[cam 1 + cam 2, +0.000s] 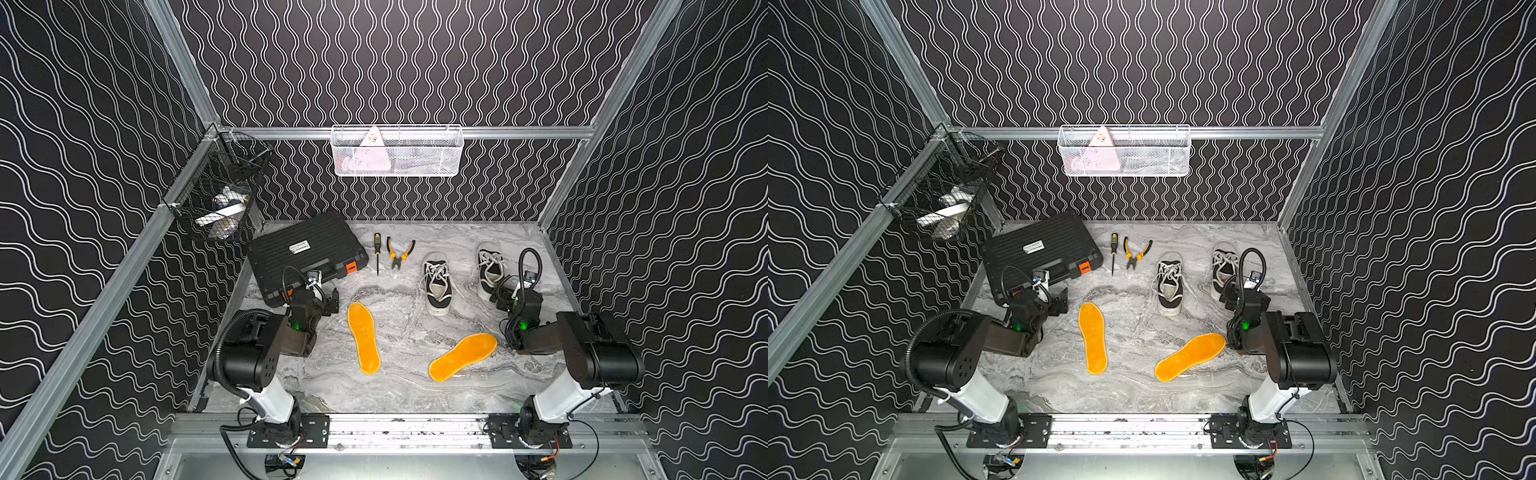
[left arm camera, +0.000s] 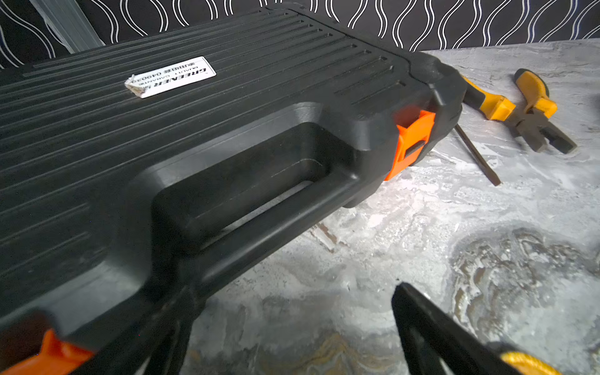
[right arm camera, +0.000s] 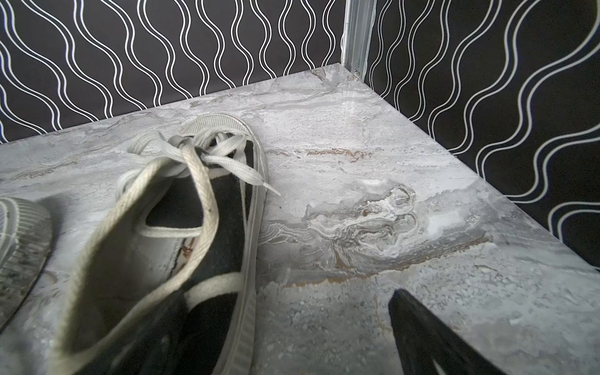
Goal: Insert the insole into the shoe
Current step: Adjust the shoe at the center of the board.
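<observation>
A grey marbled tabletop [image 1: 407, 399] seen from above, described from left to right. At far left lies a closed black ribbed plastic tool case [image 1: 305, 253] with orange latches. The left gripper [image 1: 329, 302] hovers at the case's near edge, by its handle, with its jaws spread apart and holding nothing. Just right of it, close but not touching, a long orange fuzzy insole [image 1: 364, 337] lies flat on the table. Behind that insole, near the back wall, a black-and-yellow screwdriver [image 1: 377, 251] and orange-handled pliers [image 1: 400, 254] lie side by side. Further right stands a black canvas sneaker with white laces [image 1: 436, 284], its opening facing up. In front of it a second orange fuzzy insole [image 1: 463, 356] lies slanted, outside either shoe. At far right a second black canvas sneaker [image 1: 489, 270] stands with its toe toward the back wall. The right gripper [image 1: 500, 297] hovers at its heel, jaws apart and empty; the slanted insole lies nearer the robot, apart from this gripper
</observation>
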